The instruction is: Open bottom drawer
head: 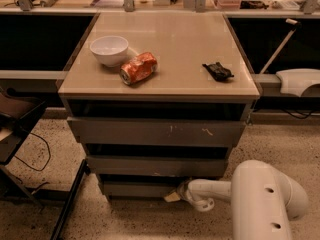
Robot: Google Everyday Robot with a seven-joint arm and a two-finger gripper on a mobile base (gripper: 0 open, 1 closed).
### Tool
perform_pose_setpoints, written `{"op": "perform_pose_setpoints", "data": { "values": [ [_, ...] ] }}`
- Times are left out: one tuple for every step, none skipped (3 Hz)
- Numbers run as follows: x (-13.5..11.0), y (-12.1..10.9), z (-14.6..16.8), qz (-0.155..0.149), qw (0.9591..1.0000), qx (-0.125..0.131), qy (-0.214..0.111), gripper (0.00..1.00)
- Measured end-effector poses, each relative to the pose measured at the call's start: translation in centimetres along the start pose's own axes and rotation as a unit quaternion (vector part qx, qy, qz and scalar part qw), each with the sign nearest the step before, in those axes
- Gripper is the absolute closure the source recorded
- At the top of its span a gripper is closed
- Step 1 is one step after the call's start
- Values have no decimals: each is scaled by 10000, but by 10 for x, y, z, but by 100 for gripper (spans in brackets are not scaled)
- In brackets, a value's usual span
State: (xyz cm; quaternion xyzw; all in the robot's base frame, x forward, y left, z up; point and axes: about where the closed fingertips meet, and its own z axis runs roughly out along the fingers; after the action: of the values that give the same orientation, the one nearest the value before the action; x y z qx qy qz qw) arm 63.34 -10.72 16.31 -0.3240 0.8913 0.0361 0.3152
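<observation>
The bottom drawer is the lowest and smallest of three grey handleless fronts under the beige cabinet top. Its plain front sits slightly out from the cabinet. My white arm reaches in from the lower right. My gripper is low at the right part of the bottom drawer's front, its pale tip at the lower edge of the panel. Above are the middle drawer and the widest top drawer with white scratch marks.
On the cabinet top lie a white bowl, a crushed orange can and a small black object. A dark chair frame and cable stand at the left. A white device rests on the right ledge. The floor is speckled.
</observation>
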Motion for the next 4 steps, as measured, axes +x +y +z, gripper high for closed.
{"op": "perform_pose_setpoints", "data": {
  "values": [
    [0,0,0,0,10000,0,0,19],
    [0,0,0,0,10000,0,0,42],
    [0,0,0,0,10000,0,0,65],
    [-1,-3,-2,0,10000,0,0,89]
  ]
}}
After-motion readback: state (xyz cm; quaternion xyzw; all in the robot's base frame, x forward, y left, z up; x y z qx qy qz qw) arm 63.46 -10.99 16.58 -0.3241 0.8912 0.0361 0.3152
